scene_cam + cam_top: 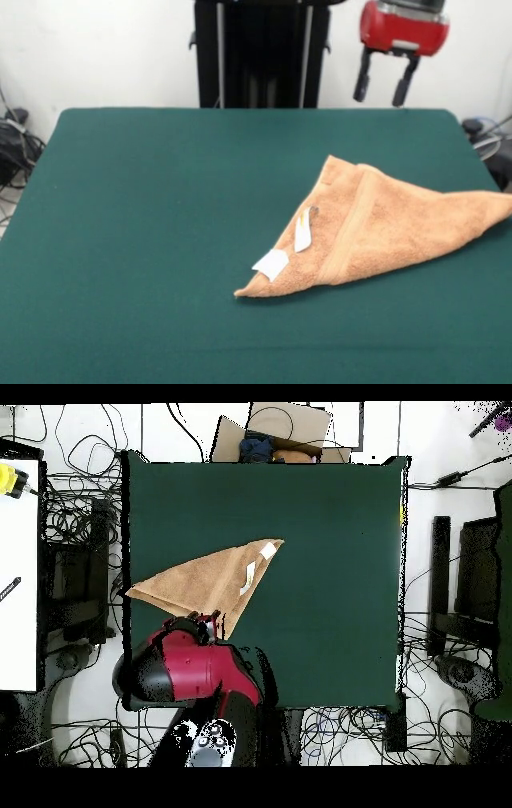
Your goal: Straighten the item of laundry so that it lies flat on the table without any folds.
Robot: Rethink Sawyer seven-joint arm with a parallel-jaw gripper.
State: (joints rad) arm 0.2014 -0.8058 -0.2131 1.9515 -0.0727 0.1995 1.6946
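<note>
You saw one folded towel (384, 228) with two white tags (272, 263) reaching the table's (160, 208) edge. One gripper (385, 88) hung empty, jaws wide.

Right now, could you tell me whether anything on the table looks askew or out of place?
Yes: the towel is folded into a triangle, not flat, and one corner reaches past the table edge. Its white tags show on top. The open end effector hangs clear above.

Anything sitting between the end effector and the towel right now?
Nothing. In the front view the end effector hangs open above the table's far edge, and only bare green table lies between it and the folded towel.
</note>
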